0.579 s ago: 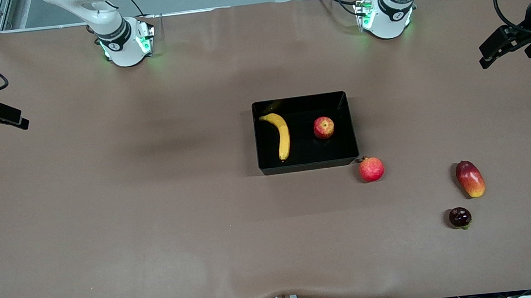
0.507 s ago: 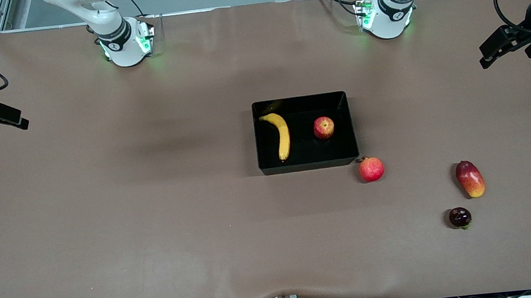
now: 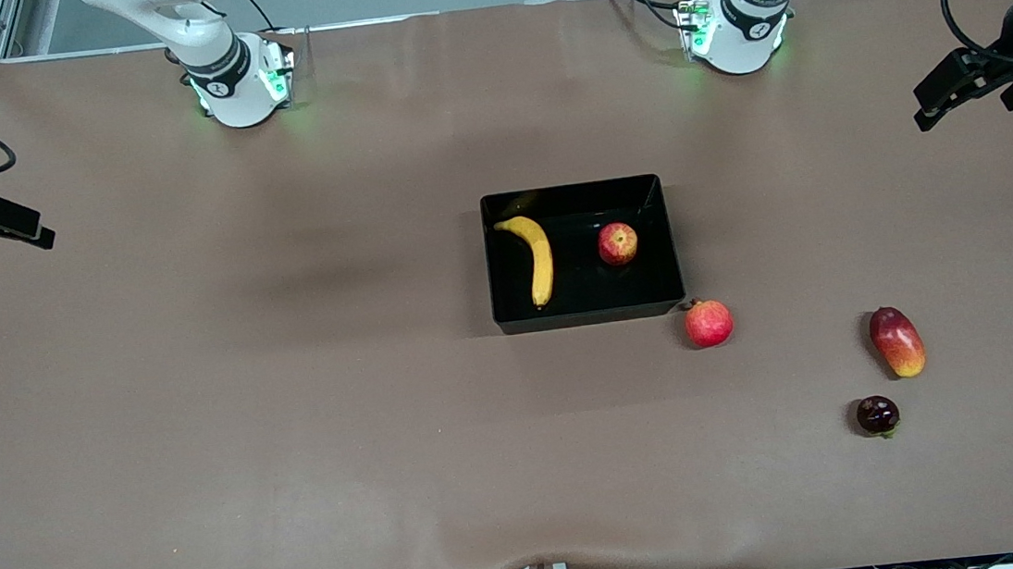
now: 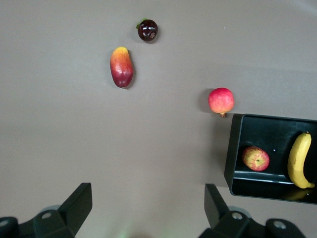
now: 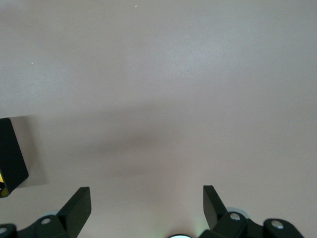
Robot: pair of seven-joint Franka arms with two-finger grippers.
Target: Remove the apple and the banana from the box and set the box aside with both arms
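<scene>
Since the earlier frames nothing had noticeably moved: the left gripper had stayed in place over its end of the counter, while the fruit and the box lay exactly where they had been. That left gripper hung in the air with its jaws spread wide apart and nothing between them, its two black fingers standing well apart in the left wrist view. The right gripper waited over the right arm's end of the counter, likewise open and empty, its fingers framing only bare brown surface. The box sat near the middle of the counter, and one corner of it showed in the right wrist view. Inside it the banana lay along the wall toward the right arm's end, and the apple rested toward the left arm's end, the two apart. A round red fruit sat on the counter just beside the box's corner nearest the front camera. Well apart, toward the left arm's end, lay a mango, with a small dark fruit near it, nearer to the front camera.
</scene>
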